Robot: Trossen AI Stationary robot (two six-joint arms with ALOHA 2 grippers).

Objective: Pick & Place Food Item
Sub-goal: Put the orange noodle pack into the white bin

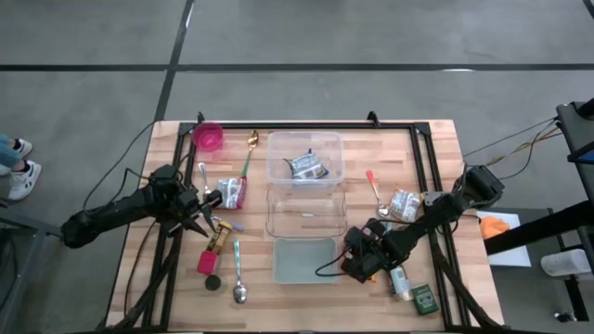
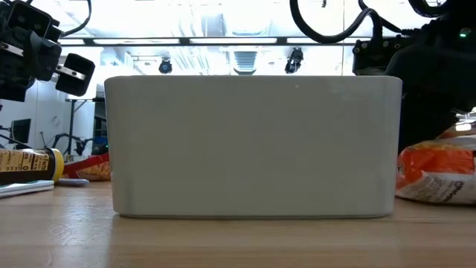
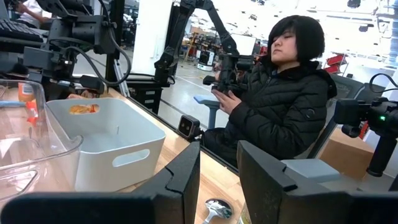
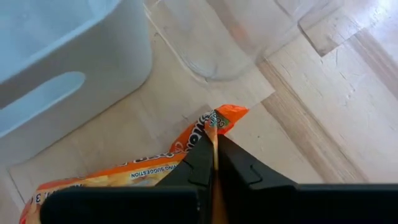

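An orange snack packet lies on the wooden table beside the white bin, at the bin's right; the low view shows the packet flat on the tabletop. My right gripper is shut on one end of it, and in the high view the right gripper covers the packet. My left gripper waits over the table's left part, pointing level, open with nothing between its fingers; in the high view the left gripper stands beside a yellow bottle. My right gripper pinches the packet's crimped end between its two fingers, near a corner. The fingers come slanting down from above. The rest of the packet lies on the table next to the white bin's wall.
Two clear containers stand beyond the bin; the far one holds a packet. Spoons, a red packet, a pink cup, another packet, a small bottle and a green box lie around. A seated person is past the table.
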